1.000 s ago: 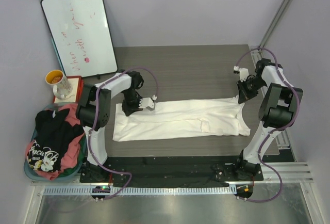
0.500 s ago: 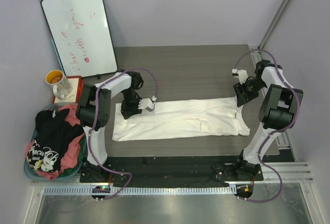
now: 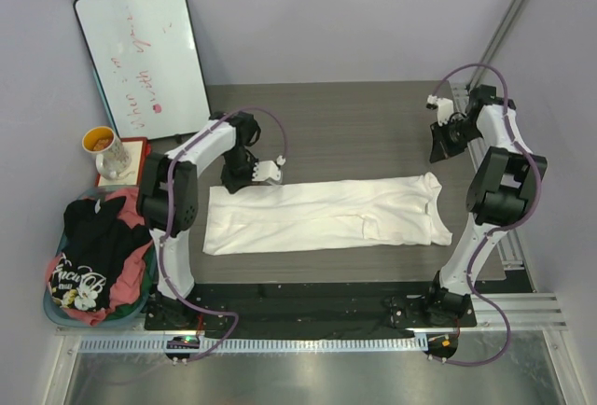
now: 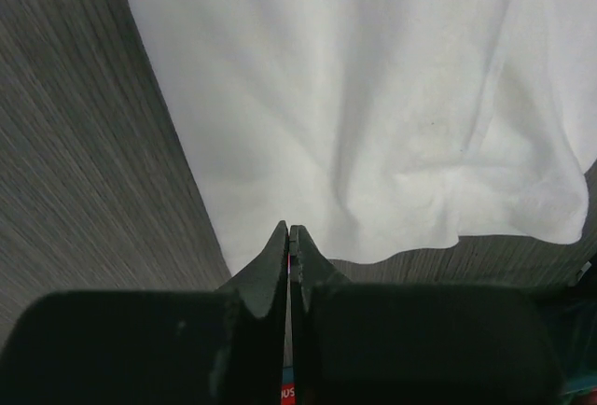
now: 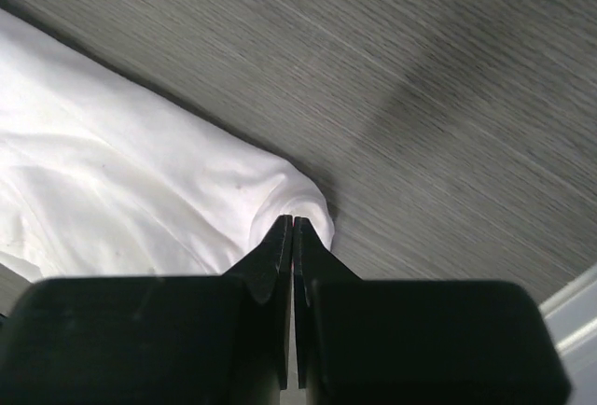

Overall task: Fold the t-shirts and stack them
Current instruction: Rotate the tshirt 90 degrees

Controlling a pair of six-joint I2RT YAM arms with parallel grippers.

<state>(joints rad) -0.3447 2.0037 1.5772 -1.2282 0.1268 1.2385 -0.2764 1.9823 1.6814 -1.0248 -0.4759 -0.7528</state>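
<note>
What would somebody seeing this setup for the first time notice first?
A white t-shirt, folded into a long strip, lies across the middle of the table. At the left edge a basket holds a black shirt and a pink-red shirt; a whiteboard leans at the back left.

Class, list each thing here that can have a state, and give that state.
White shirt: folded into a long strip, flat on the table.
Left gripper: shut, empty.
Right gripper: shut, empty.
Black shirt: crumpled in the basket.
Pink shirt: crumpled beneath it.
Mug: upright.
Whiteboard: leaning, written on.
</note>
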